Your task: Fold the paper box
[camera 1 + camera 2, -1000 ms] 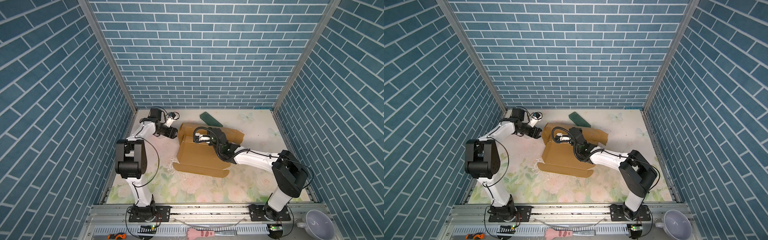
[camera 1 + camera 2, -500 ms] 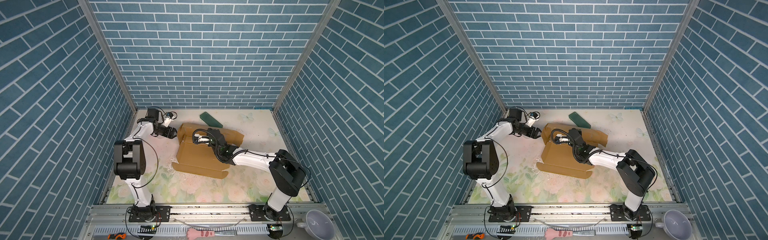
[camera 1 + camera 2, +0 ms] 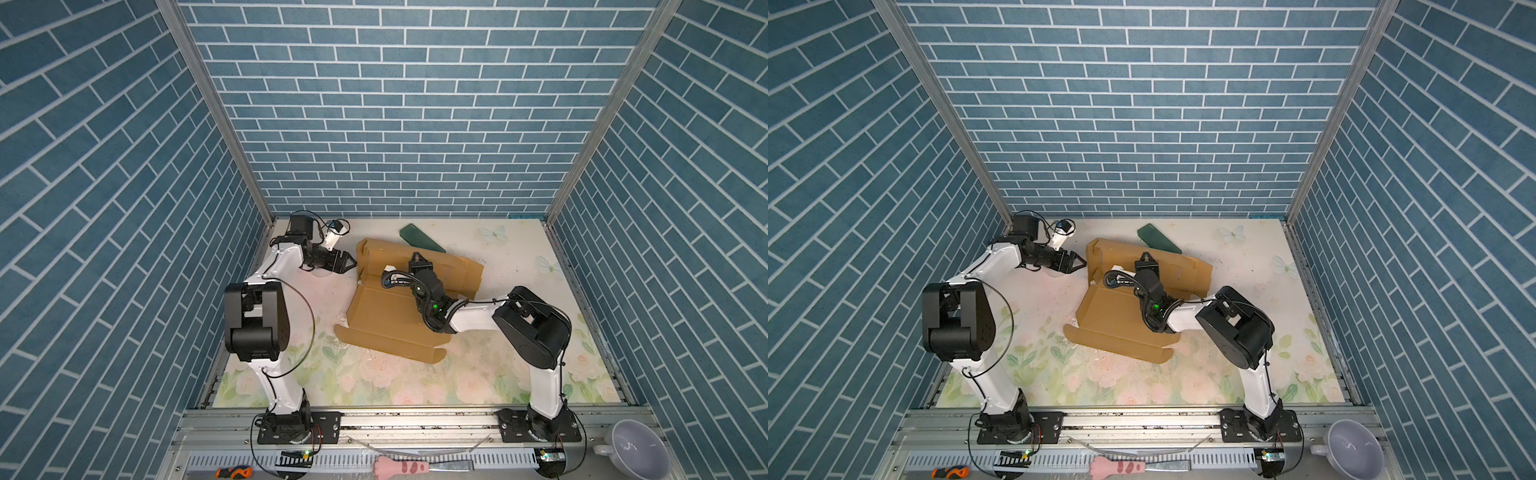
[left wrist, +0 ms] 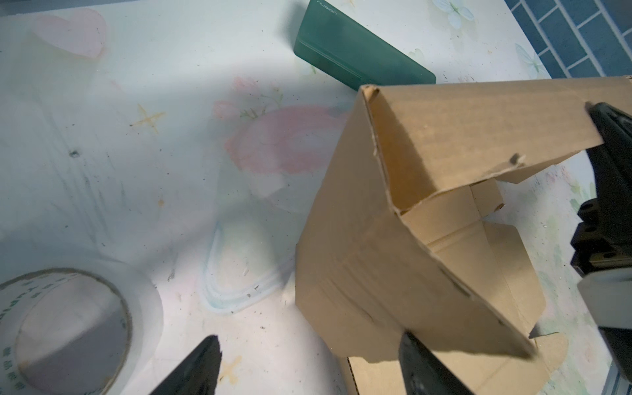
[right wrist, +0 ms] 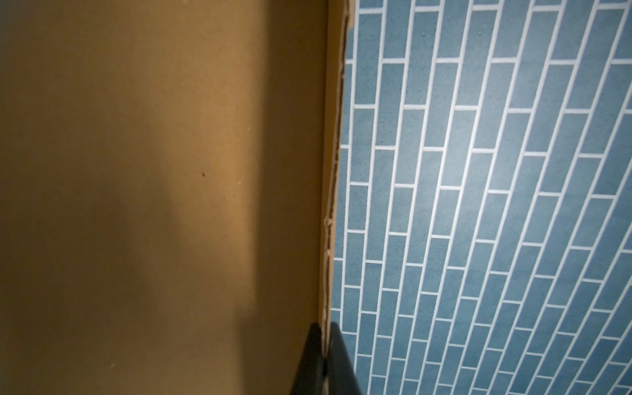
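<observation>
The paper box (image 3: 386,316) is lying half folded on the flowery counter (image 3: 415,382). Its flat bottom is resting on the counter. Its back flap and one side flap are standing up.

The right pincer (image 3: 418,258) is reaching over the flat part of the box. It is pinching the top edge of the tall back flap. In the right wrist view its two fingers (image 5: 313,355) are squeezing tight on the thin cardboard edge. Brown board is filling one side of this pincer, and the blue brick wall (image 5: 478,171) is showing past it.

The left pincer (image 3: 350,263) is spread wide and is holding nothing. It is pointing at the box's standing side flap, which is just in front of its tips. In the left wrist view one finger (image 4: 201,369) is hanging over bare counter. The other finger is showing in front of the box's side wall, and I cannot tell if it is touching the cardboard.

A roll of clear tape (image 4: 68,325) is lying on the counter right beside the left pincer, on the side away from the box. A dark green flat block (image 3: 419,237) is lying just past the back flap that the right pincer is pinching.
</observation>
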You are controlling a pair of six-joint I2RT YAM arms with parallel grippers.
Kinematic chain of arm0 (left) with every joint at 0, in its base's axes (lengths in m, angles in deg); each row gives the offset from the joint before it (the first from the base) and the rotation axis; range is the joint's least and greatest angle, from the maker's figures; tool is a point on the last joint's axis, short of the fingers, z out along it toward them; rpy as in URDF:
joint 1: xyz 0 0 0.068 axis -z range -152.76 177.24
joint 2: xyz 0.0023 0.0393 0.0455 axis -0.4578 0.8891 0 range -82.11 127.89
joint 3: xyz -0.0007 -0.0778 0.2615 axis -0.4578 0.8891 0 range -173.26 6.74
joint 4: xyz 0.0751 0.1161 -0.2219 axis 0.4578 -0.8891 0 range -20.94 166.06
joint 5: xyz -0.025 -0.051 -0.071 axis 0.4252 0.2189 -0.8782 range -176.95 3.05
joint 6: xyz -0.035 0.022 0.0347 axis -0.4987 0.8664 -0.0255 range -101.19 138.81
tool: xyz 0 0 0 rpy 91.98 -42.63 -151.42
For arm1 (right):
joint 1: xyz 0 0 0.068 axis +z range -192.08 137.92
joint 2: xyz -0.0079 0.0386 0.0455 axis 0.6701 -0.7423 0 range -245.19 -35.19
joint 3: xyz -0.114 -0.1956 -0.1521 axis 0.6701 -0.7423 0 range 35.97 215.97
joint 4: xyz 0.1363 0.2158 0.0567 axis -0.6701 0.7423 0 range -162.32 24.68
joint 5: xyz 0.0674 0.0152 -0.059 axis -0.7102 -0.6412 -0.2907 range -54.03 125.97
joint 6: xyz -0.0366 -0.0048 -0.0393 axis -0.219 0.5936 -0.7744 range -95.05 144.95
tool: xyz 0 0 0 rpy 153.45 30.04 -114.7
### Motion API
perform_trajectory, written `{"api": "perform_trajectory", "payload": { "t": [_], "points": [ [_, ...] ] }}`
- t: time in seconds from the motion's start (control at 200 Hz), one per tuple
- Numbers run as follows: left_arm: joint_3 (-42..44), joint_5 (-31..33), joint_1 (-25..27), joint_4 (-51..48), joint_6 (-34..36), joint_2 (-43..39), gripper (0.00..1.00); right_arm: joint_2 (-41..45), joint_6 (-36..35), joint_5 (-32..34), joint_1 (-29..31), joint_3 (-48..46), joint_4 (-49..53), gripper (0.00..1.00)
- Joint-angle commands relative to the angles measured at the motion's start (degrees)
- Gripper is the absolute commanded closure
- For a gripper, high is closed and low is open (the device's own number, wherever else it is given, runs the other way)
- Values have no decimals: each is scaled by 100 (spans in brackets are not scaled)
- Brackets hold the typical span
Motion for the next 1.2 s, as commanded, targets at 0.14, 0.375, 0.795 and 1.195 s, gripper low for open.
{"api": "perform_trajectory", "payload": {
  "t": [0.14,0.375,0.795,1.195],
  "points": [
    [30,-336,-54,245,56,136,16,-306,-536,-12,73,-124,-296,100],
    [49,-467,92,643,-107,314,21,-195,-515,-100,74,-146,-290,100],
    [27,204,417,1184,-103,594,22,-90,-515,-210,105,-147,-242,100],
    [-94,645,92,59,-106,-189,18,-72,-465,-254,88,-159,-101,100]
  ]
}}
